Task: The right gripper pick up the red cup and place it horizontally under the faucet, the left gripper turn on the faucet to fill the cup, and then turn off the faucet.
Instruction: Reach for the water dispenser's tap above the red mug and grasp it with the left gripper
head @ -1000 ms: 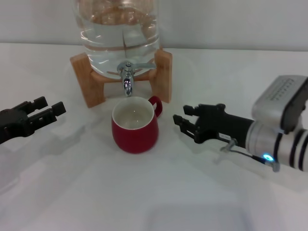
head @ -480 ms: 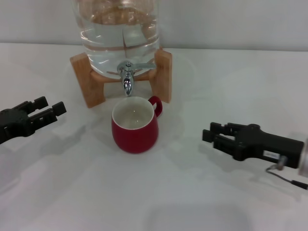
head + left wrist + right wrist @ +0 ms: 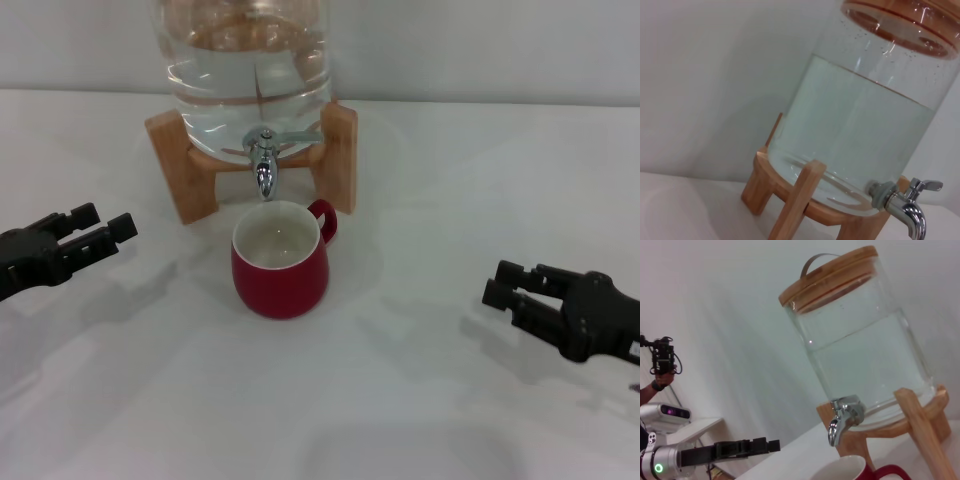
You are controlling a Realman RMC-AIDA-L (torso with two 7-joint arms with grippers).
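**Red cup set under the spout, faucet not yet touched**

Red cup stands upright on the white desk, just in front of the wooden stand, mouth below the spout of the faucet; inside looks dry. Loop handle points toward the desk's right rear.

Right gripper hovers near the right edge, well apart from the cup, fingers spread, grasping nothing. Left gripper hovers near the left edge, fingers parted, also empty, well short of the lever.

Risks, as I judge them:
- Cup sits slightly forward of the spout; the stream may catch the rear rim and splash.
- Lever is thin and shiny; the fingers could slip off, or push the glass jar in its stand.
- A low approach could nudge the cup out of line.
- Late shut-off would overflow this squat cup.
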